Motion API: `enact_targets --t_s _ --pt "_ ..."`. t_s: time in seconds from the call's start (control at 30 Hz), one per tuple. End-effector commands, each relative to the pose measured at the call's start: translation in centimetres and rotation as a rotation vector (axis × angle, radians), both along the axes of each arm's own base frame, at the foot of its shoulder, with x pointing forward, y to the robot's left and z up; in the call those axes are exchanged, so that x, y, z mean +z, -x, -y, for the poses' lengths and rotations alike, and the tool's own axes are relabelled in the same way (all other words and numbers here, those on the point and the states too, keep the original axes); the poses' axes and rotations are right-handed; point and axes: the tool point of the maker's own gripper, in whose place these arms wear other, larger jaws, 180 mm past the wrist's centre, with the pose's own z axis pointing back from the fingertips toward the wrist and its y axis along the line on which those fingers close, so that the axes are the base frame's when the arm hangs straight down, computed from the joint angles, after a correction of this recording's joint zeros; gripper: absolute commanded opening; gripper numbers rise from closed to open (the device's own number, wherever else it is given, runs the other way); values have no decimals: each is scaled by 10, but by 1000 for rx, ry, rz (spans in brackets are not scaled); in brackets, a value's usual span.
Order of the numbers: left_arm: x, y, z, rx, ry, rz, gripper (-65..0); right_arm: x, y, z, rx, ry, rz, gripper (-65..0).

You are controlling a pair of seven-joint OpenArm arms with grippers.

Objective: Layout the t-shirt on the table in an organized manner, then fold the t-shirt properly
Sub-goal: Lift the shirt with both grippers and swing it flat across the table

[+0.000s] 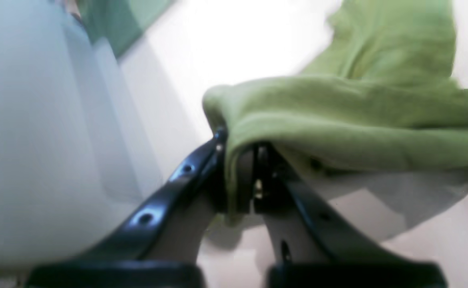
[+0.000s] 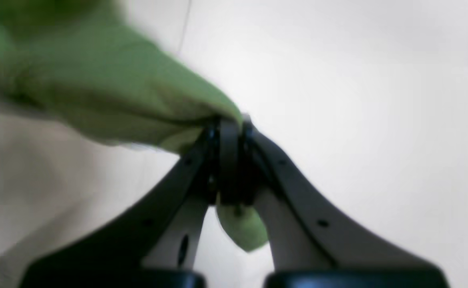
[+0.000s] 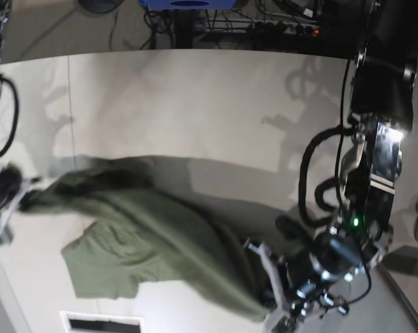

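The olive-green t-shirt (image 3: 146, 236) hangs stretched in a loose band across the white table (image 3: 215, 104), with a sleeve part spread flat at the lower left. My left gripper (image 1: 241, 152) is shut on a bunched fold of the t-shirt (image 1: 357, 120); in the base view that gripper (image 3: 267, 295) sits at the cloth's lower right end. My right gripper (image 2: 230, 126) is shut on an edge of the t-shirt (image 2: 98, 88), and a small tab of cloth pokes out below its fingers. In the base view it (image 3: 14, 198) holds the blurred left end.
A grey-white angled panel (image 1: 30, 140) fills the left of the left wrist view. A thin dark seam (image 2: 184, 28) crosses the table (image 2: 337, 100). A white panel with a dark slot (image 3: 101, 322) lies at the near edge. Cables and equipment (image 3: 264, 21) stand behind the far edge.
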Motion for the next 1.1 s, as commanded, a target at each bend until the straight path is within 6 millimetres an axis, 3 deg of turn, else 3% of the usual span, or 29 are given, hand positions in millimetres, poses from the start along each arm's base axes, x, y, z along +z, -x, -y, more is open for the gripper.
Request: enact_targets --t_s 0.0,0.1,0.2,0.3,0.47,0.57,0.63,0.7,0.83,0.93,1.07 --pt "27 -12 -8 21 4 76 -650 36 -22 11 0 30 98 -650" --pt "54 -25 -23 79 39 156 -650 85 -41 11 32 80 223 -650" --pt "71 -28 -51 153 78 225 -650 105 -34 6 44 99 288 -650" --pt "46 -20 -60 170 58 173 -650 84 -8 5 19 79 248 -650" --pt "-13 16 -87 145 -78 42 -650 36 65 20 -47 90 85 -650" --pt "-20 32 -113 182 -120 24 -650 27 92 26 -77 107 20 -650" --pt "-20 36 -121 184 -160 20 -650 26 95 28 -78 117 -1 -650" --pt "-24 37 -116 155 -188 10 -650 32 80 27 -74 112 22 -650" --pt "-16 17 -79 57 -211 30 -650 42 24 23 -24 101 52 -650" --pt "-4 -16 -59 27 -217 45 -650 58 -35 22 4 69 125 -650" --pt "38 -74 -57 81 -171 78 -650 109 -117 27 18 25 296 -650"
